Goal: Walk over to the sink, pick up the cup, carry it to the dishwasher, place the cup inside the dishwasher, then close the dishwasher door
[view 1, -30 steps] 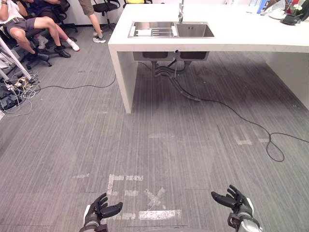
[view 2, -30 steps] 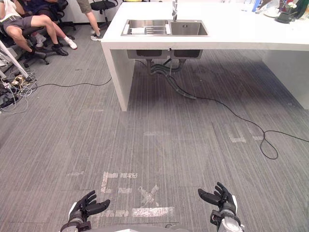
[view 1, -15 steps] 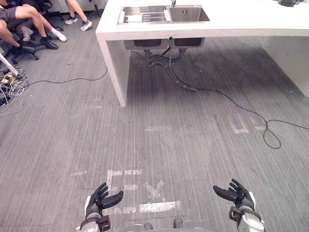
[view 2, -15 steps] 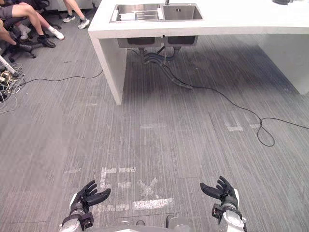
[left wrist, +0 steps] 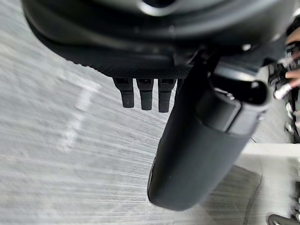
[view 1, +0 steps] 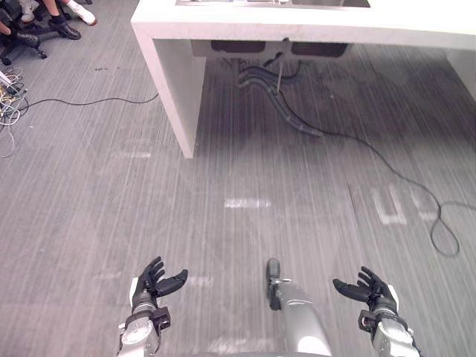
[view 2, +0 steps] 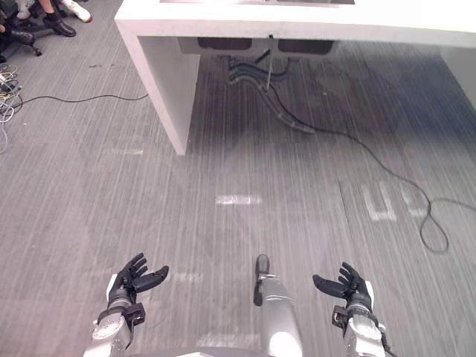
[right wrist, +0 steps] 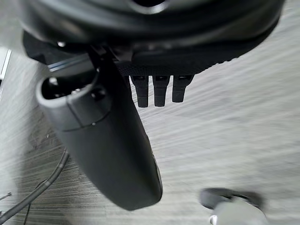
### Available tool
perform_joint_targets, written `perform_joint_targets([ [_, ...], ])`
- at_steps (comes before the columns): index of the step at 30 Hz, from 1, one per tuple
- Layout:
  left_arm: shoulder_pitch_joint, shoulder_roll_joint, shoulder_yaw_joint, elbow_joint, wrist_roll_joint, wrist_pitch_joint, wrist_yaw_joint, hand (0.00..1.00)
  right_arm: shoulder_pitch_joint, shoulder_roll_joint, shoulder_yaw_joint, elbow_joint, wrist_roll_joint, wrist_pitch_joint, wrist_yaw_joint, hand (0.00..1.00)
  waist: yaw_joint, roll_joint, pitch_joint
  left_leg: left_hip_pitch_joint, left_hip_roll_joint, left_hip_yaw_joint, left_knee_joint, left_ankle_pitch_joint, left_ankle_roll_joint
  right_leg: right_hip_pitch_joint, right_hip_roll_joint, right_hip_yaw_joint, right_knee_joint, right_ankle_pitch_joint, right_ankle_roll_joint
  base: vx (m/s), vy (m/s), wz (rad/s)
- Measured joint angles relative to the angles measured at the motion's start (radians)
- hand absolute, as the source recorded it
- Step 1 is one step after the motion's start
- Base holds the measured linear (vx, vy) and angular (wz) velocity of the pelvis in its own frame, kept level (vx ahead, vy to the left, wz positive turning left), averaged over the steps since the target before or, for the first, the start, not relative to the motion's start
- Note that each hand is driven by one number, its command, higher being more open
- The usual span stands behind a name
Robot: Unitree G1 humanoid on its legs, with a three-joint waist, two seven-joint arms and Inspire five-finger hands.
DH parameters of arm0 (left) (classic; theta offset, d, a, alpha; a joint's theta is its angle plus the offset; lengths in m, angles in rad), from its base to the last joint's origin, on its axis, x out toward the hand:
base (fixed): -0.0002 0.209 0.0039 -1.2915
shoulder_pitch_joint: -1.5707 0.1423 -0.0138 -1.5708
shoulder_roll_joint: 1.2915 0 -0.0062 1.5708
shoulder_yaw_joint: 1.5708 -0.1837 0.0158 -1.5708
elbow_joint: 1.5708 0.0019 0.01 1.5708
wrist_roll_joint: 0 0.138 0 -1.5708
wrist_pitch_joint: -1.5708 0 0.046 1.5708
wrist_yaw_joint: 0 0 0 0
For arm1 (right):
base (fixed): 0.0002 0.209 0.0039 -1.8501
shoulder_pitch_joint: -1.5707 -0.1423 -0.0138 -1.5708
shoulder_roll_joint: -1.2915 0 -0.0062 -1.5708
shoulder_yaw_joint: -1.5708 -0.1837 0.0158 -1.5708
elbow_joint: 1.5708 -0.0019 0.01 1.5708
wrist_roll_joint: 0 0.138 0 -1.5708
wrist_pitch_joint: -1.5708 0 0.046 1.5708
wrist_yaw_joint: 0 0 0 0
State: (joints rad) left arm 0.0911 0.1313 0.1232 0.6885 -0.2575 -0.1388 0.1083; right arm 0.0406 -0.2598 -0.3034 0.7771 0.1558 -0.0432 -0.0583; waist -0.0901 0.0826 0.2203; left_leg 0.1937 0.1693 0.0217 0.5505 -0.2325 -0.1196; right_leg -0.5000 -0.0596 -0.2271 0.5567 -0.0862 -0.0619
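L hand (view 1: 152,281) & R hand (view 1: 370,288) low over grey floor (view 1: 89,186), well apart, fingers (left wrist: 145,96) spread and relaxed, gripping nothing. White bench (view 1: 245,30) well ahead of fingertips, w/ drain pipes (view 1: 279,89) under it; pale tape mark (view 1: 248,202) on floor between fingers & bench; a person's shoes (view 1: 71,13) far off past L fingers. Can't tell where cup is.

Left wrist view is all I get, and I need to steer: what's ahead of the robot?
Observer: A white counter runs across the top of the head views, ahead of both hands.
Operator: What's under it?
Observer: Grey hoses hang below its top, to the right of its leg.
Operator: And the right hand?
Observer: The right hand is open and holds nothing, like the left hand.
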Motion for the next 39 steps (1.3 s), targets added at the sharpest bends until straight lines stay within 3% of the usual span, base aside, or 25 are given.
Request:
perform_joint_targets([
  [1, 0.000, -0.017, -0.001, -0.005, -0.001, 0.000, 0.000, 0.90, -0.005, 0.006, 0.009, -0.004, 0.009, -0.005, -0.001, 0.90, 0.004, 0.003, 0.006, -0.109, 0.050, 0.019, 0.250, 0.205, -0.005, 0.116, 0.025, -0.015, -0.066, -0.036, -0.013, 0.74, -0.310, 0.17],
  [2, 0.001, -0.019, -0.001, -0.008, -0.002, -0.001, -0.001, 0.90, -0.005, 0.009, 0.009, -0.004, 0.011, -0.005, -0.002, 0.90, 0.006, 0.004, 0.008, -0.130, 0.067, 0.028, 0.309, 0.201, -0.002, 0.147, 0.034, -0.017, -0.085, -0.038, -0.015, 0.86, -0.357, 0.06],
  [3, 0.001, -0.023, -0.001, -0.021, -0.005, -0.001, -0.001, 0.90, -0.006, 0.029, 0.013, -0.003, 0.019, -0.009, -0.006, 0.90, 0.024, 0.000, 0.012, -0.213, 0.133, 0.079, 0.510, 0.146, 0.041, 0.263, 0.070, -0.018, -0.167, -0.041, -0.020, 0.54, -0.207, -0.06],
  [4, 0.001, -0.025, -0.001, -0.036, -0.013, -0.001, -0.001, 0.90, -0.008, 0.041, 0.018, -0.004, 0.021, -0.017, -0.007, 0.90, 0.034, -0.013, 0.021, -0.270, 0.157, 0.107, 0.610, 0.102, 0.071, 0.351, 0.083, -0.013, -0.228, -0.044, -0.024, 0.74, -0.245, -0.12],
  [6, 0.010, -0.033, -0.005, -0.113, -0.019, 0.001, 0.000, 0.90, -0.014, 0.052, 0.029, -0.010, 0.035, -0.036, -0.010, 0.90, 0.052, -0.037, 0.035, -0.388, 0.155, 0.152, 0.659, 0.047, 0.097, 0.483, 0.089, 0.002, -0.335, -0.050, -0.027, 0.55, -0.152, -0.04],
  [8, 0.029, -0.040, -0.018, -0.268, -0.028, 0.004, 0.003, 0.90, -0.029, 0.057, 0.031, -0.008, 0.049, -0.042, -0.018, 0.90, 0.060, -0.046, 0.044, -0.547, 0.087, 0.181, 0.474, 0.001, 0.103, 0.588, 0.085, 0.004, -0.428, -0.065, -0.017, 0.51, -0.035, 0.06],
  [10, 0.031, -0.050, -0.019, -0.386, -0.028, 0.004, 0.018, 0.90, -0.022, 0.067, 0.031, -0.007, 0.049, -0.041, -0.025, 0.90, 0.078, -0.062, 0.053, -0.582, 0.003, 0.181, 0.203, -0.002, 0.093, 0.637, 0.063, 0.013, -0.450, -0.091, 0.002, 0.47, 0.034, -0.08],
  [11, 0.031, -0.065, -0.020, -0.488, -0.028, 0.002, 0.035, 0.90, -0.006, 0.068, 0.033, -0.007, 0.049, -0.041, -0.026, 0.90, 0.094, -0.061, 0.053, -0.588, -0.055, 0.169, -0.032, 0.044, 0.075, 0.668, 0.055, 0.019, -0.460, -0.120, 0.022, 0.52, 0.097, -0.21],
  [12, 0.031, -0.081, -0.021, -0.587, -0.026, -0.004, 0.056, 0.90, 0.015, 0.067, 0.033, -0.001, 0.048, -0.041, -0.026, 0.90, 0.105, -0.044, 0.044, -0.583, -0.090, 0.143, -0.226, 0.135, 0.081, 0.696, 0.065, 0.033, -0.458, -0.162, 0.045, 0.53, 0.122, -0.29],
  [13, 0.030, -0.081, -0.020, -0.630, -0.023, -0.012, 0.069, 0.90, 0.019, 0.072, 0.033, 0.011, 0.047, -0.039, -0.026, 0.90, 0.115, -0.046, 0.043, -0.571, -0.104, 0.122, -0.220, 0.210, 0.103, 0.712, 0.062, 0.046, -0.449, -0.187, 0.057, 0.71, 0.175, -0.43],
  [14, 0.026, -0.071, -0.010, -0.719, -0.015, -0.018, 0.095, 0.90, 0.027, 0.095, 0.033, 0.032, 0.046, -0.038, -0.026, 0.90, 0.123, -0.082, 0.027, -0.578, -0.136, 0.117, -0.168, 0.231, 0.157, 0.717, 0.027, 0.067, -0.406, -0.240, 0.079, 0.78, 0.176, -0.23],
  [16, 0.004, -0.080, -0.004, -0.849, 0.011, -0.022, 0.132, 0.90, 0.040, 0.101, 0.030, 0.047, 0.046, -0.038, -0.026, 0.90, 0.112, -0.095, 0.018, -0.603, -0.154, 0.128, -0.054, 0.139, 0.191, 0.675, -0.014, 0.104, -0.254, -0.275, 0.119, 0.67, 0.159, -0.04],
  [17, -0.003, -0.078, -0.004, -0.930, 0.039, -0.026, 0.150, 0.90, 0.040, 0.104, 0.030, 0.069, 0.046, -0.037, -0.023, 0.90, 0.110, -0.097, 0.019, -0.576, -0.158, 0.136, -0.023, 0.085, 0.199, 0.616, -0.030, 0.141, -0.070, -0.267, 0.147, 0.52, 0.159, -0.05],
  [18, -0.017, -0.071, -0.005, -0.974, 0.069, -0.034, 0.166, 0.90, 0.041, 0.106, 0.029, 0.081, 0.046, -0.037, -0.019, 0.90, 0.104, -0.103, 0.022, -0.536, -0.172, 0.135, -0.024, 0.054, 0.204, 0.562, -0.050, 0.158, 0.093, -0.223, 0.230, 0.76, 0.201, 0.05],
  [19, -0.031, -0.063, -0.006, -1.004, 0.105, -0.042, 0.182, 0.90, 0.047, 0.110, 0.028, 0.082, 0.046, -0.036, -0.015, 0.90, 0.094, -0.105, 0.021, -0.490, -0.186, 0.130, -0.041, 0.031, 0.208, 0.514, -0.074, 0.167, 0.249, -0.191, 0.281, 0.59, 0.100, 0.12],
  [20, -0.037, -0.059, -0.006, -1.045, 0.148, -0.051, 0.212, 0.90, 0.053, 0.115, 0.029, 0.083, 0.046, -0.035, -0.007, 0.90, 0.087, -0.105, 0.021, -0.406, -0.195, 0.129, -0.074, 0.005, 0.213, 0.457, -0.101, 0.147, 0.418, -0.195, 0.252, 0.69, 0.082, 0.05],
  [22, -0.029, -0.057, -0.004, -1.133, 0.209, -0.088, 0.257, 0.90, 0.059, 0.139, 0.037, 0.079, 0.044, -0.036, 0.015, 0.90, 0.079, -0.102, 0.020, -0.242, -0.180, 0.126, -0.169, -0.027, 0.200, 0.368, -0.125, 0.072, 0.498, -0.233, 0.172, 0.59, 0.009, -0.10],
  [24, -0.029, -0.049, -0.005, -1.178, 0.237, -0.125, 0.270, 0.90, 0.056, 0.148, 0.045, 0.077, 0.038, -0.043, 0.024, 0.90, 0.078, -0.100, 0.020, -0.169, -0.161, 0.128, -0.220, -0.042, 0.182, 0.290, -0.129, 0.028, 0.443, -0.258, 0.135, 0.49, -0.085, -0.10],
  [27, -0.030, -0.013, -0.013, -1.189, 0.257, -0.151, 0.276, 0.90, 0.051, 0.142, 0.055, 0.077, 0.037, -0.045, 0.038, 0.90, 0.070, -0.074, 0.014, -0.052, -0.103, 0.131, -0.293, -0.071, 0.135, 0.156, -0.096, -0.017, 0.155, -0.241, 0.108, 0.51, -0.156, -0.01],
  [29, -0.030, 0.007, -0.016, -1.171, 0.257, -0.153, 0.272, 0.90, 0.069, 0.139, 0.063, 0.076, 0.037, -0.045, 0.047, 0.90, 0.056, -0.078, 0.009, -0.002, -0.082, 0.128, -0.294, -0.102, 0.083, 0.134, -0.055, 0.023, -0.102, -0.057, 0.092, 0.55, -0.216, 0.28],
  [30, -0.031, 0.019, -0.031, -1.130, 0.261, -0.157, 0.258, 0.90, 0.094, 0.112, 0.078, 0.078, 0.037, -0.045, 0.055, 0.90, 0.042, -0.061, -0.007, 0.024, -0.050, 0.122, -0.271, -0.126, 0.049, 0.154, -0.030, 0.032, -0.106, 0.070, 0.056, 0.59, -0.227, 0.15],
  [31, -0.035, 0.039, -0.039, -1.095, 0.258, -0.147, 0.232, 0.90, 0.094, 0.083, 0.076, 0.079, 0.037, -0.040, 0.060, 0.90, 0.050, -0.023, -0.024, 0.014, -0.010, 0.120, -0.235, -0.115, 0.036, 0.155, 0.001, 0.027, -0.085, 0.044, 0.033, 0.69, -0.271, 0.08],
  [34, -0.112, 0.130, -0.094, -1.001, 0.260, -0.134, 0.159, 0.90, 0.091, 0.046, 0.072, 0.064, 0.037, -0.041, 0.067, 0.90, 0.039, -0.011, -0.029, -0.030, 0.005, 0.092, -0.122, -0.022, 0.019, 0.191, 0.001, 0.004, -0.081, 0.003, 0.005, 0.45, -0.205, 0.13],
  [35, -0.143, 0.183, -0.129, -0.964, 0.272, -0.132, 0.113, 0.90, 0.095, 0.036, 0.072, 0.056, 0.037, -0.041, 0.071, 0.90, 0.026, -0.012, -0.029, -0.060, 0.015, 0.066, -0.036, 0.006, 0.013, 0.251, 0.004, -0.004, -0.132, -0.002, -0.001, 0.45, -0.207, 0.34],
  [39, -0.166, 0.319, -0.163, -0.920, 0.325, -0.133, 0.013, 0.90, 0.102, 0.023, 0.071, 0.037, 0.037, -0.056, 0.085, 0.90, 0.023, -0.012, -0.028, -0.219, 0.039, 0.073, 0.144, -0.072, 0.054, 0.426, 0.019, -0.012, -0.314, 0.005, 0.010, 0.26, -0.080, 0.19],
])
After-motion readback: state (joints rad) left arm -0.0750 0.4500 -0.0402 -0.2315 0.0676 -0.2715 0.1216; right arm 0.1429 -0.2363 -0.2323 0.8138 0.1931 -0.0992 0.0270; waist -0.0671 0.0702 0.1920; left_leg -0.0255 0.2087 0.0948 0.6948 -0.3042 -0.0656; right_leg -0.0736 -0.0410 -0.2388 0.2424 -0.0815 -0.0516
